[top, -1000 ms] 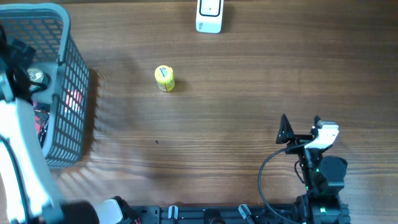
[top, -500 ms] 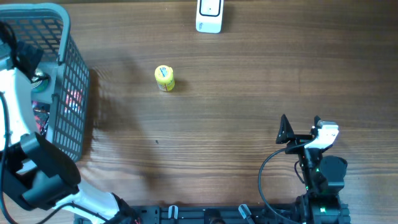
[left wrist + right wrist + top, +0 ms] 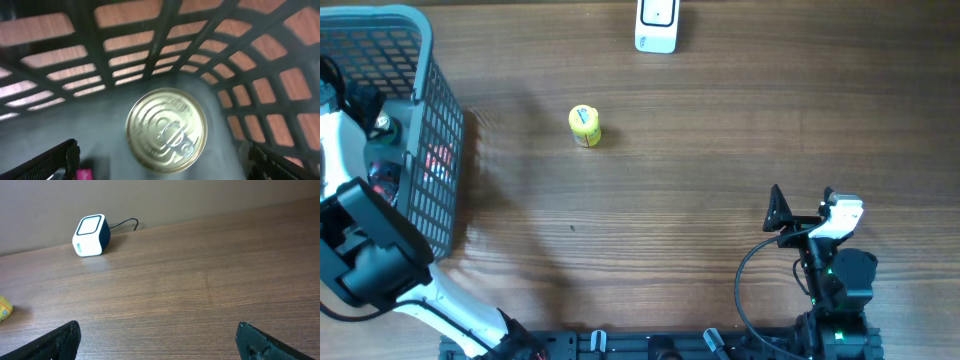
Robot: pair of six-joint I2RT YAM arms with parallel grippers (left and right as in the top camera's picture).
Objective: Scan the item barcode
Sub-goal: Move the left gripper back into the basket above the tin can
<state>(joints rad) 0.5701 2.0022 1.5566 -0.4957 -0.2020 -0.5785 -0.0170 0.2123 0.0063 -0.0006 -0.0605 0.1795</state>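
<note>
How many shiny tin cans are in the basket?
1. The gold-lidded tin can sits upright on the floor of the grey basket, close to its mesh wall. The left arm covers part of the basket, so more could be hidden.

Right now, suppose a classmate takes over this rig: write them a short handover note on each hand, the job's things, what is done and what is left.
Left hand: open, inside the grey basket, above a gold-lidded tin can, not gripping it.
Right hand: open, empty, at the table's near side.
White scanner: at the table's far edge; a small yellow container lies between it and the basket.
Done: left hand lined up over the can.
Left: grip the can, lift it out, show its barcode to the scanner.
</note>
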